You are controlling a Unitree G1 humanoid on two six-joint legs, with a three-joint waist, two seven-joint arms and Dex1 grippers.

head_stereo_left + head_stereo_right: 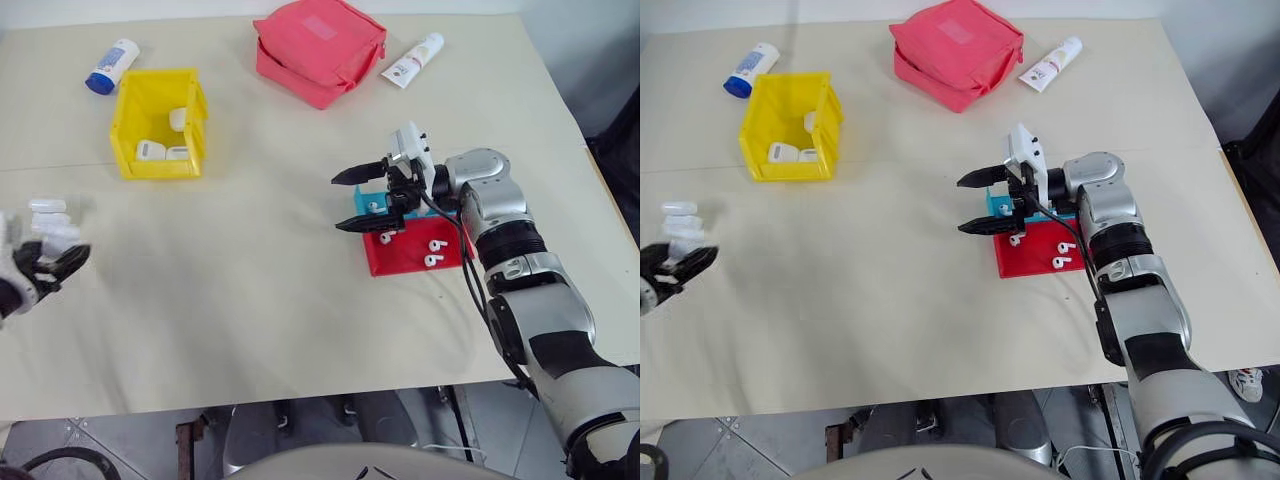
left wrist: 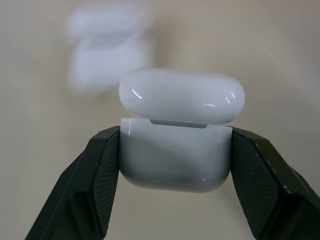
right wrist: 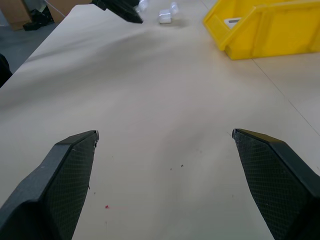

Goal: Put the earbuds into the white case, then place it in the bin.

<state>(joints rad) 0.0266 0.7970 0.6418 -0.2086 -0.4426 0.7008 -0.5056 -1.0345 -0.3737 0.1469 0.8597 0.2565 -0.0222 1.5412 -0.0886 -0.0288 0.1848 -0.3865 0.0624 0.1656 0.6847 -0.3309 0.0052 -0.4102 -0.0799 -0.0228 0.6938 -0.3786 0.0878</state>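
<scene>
My left gripper [image 1: 52, 265] is at the table's far left edge, shut on the white case [image 2: 175, 160]. Its two black fingers press the sides of the case's body, and the hinged lid [image 2: 181, 95] stands open above. My right gripper [image 1: 355, 200] is open with nothing between its fingers. It hovers at the left end of the red tray [image 1: 445, 268], pointing left. Three small white earbuds [image 1: 433, 260] lie on that tray. The yellow bin [image 1: 128, 120] stands at the back left with white cases inside.
One more white case sits on the table just behind my left gripper. A teal tray [image 1: 368, 203] adjoins the red one. At the back lie a pink-red pouch [image 1: 318, 50], a white tube [image 1: 412, 60] and a blue-capped bottle [image 1: 112, 66].
</scene>
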